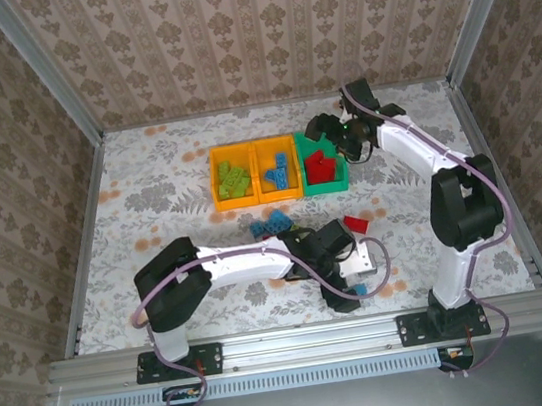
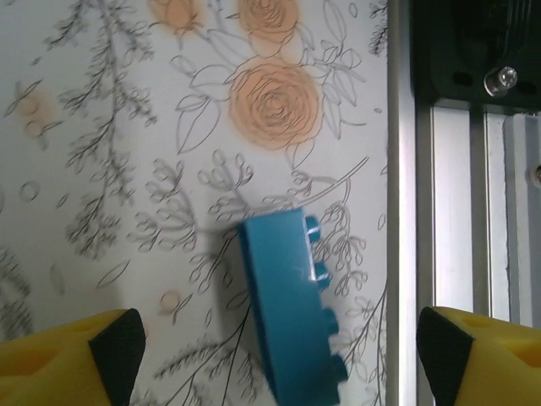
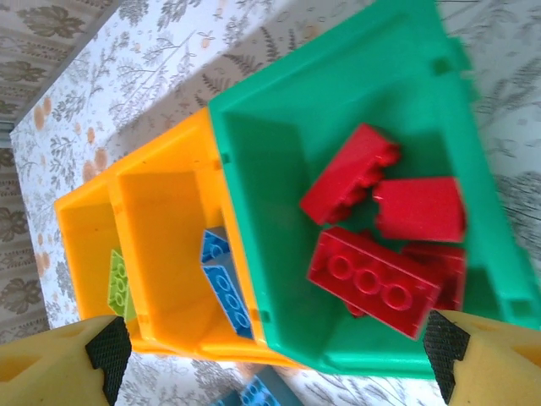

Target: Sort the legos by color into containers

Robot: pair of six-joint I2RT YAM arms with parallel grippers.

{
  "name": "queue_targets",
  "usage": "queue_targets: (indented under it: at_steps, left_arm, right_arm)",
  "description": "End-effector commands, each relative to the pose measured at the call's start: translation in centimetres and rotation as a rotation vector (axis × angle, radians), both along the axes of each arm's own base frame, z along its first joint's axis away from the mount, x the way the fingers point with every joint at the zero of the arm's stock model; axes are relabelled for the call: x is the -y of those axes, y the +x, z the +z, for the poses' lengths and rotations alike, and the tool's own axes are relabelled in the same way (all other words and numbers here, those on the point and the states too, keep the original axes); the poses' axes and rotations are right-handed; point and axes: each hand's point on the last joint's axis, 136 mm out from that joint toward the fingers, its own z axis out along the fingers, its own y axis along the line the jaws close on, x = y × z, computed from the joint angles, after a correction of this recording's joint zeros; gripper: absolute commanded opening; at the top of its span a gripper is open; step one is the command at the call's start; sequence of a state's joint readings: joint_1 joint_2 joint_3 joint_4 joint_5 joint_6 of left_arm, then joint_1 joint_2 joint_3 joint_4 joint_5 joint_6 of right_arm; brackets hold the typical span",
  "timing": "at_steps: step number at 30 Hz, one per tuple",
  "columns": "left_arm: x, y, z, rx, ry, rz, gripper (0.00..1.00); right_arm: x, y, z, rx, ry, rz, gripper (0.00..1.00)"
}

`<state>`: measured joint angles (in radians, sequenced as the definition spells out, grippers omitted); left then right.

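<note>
Sorting looks mostly done: red bricks (image 3: 372, 279) lie in the green bin (image 3: 254, 211), blue and green ones in the two orange bins (image 1: 261, 202). A blue cluster (image 1: 272, 226) and a red brick (image 1: 357, 223) lie loose on the table (image 1: 168, 187). The left gripper (image 2: 279, 359) stands wide open astride a lone blue brick (image 2: 292, 309), not touching it; the right gripper (image 3: 275, 351) hangs open and empty over the green bin.

white left arm (image 1: 244, 260) and right arm (image 1: 413, 148), black joints, pale purple cables (image 1: 499, 193), yellow fingers (image 2: 51, 364) with black pads (image 2: 118, 345)

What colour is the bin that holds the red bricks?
The bin holding the red bricks is green; the right wrist view shows it best.
</note>
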<state>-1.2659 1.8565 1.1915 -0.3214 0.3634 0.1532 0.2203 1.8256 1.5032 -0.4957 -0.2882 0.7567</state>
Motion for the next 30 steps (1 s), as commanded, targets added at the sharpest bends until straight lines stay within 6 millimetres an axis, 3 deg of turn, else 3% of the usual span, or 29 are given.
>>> queue_targets:
  at_steps: [1, 6, 15, 19, 25, 30]
  left_arm:
    - [0.9, -1.2, -0.2, -0.026, 0.012, -0.030, 0.84]
    - [1.1, -1.0, -2.1, -0.033, 0.086, 0.008, 0.72]
    - [0.8, -0.8, -3.9, -0.063, 0.164, 0.018, 0.60]
    - [0.7, -0.4, -4.3, -0.075, 0.180, 0.034, 0.41]
    - [0.2, 0.7, -4.2, -0.080, 0.171, 0.087, 0.26]
    - [-0.1, 3.3, -1.5, -0.043, 0.105, 0.139, 0.22]
  right_arm:
    - [1.8, -1.3, 0.9, 0.030, -0.041, -0.015, 0.94]
    - [3.4, -3.3, 0.7, 0.027, -0.049, -0.039, 0.95]
    - [5.9, -5.2, 1.4, 0.048, -0.050, -0.089, 0.96]
    - [6.3, -5.6, 1.8, 0.055, -0.052, -0.098, 0.97]
    - [6.9, -5.8, 1.7, 0.056, -0.056, -0.112, 0.97]
    - [7.0, -6.0, 1.2, 0.046, -0.048, -0.119, 0.97]
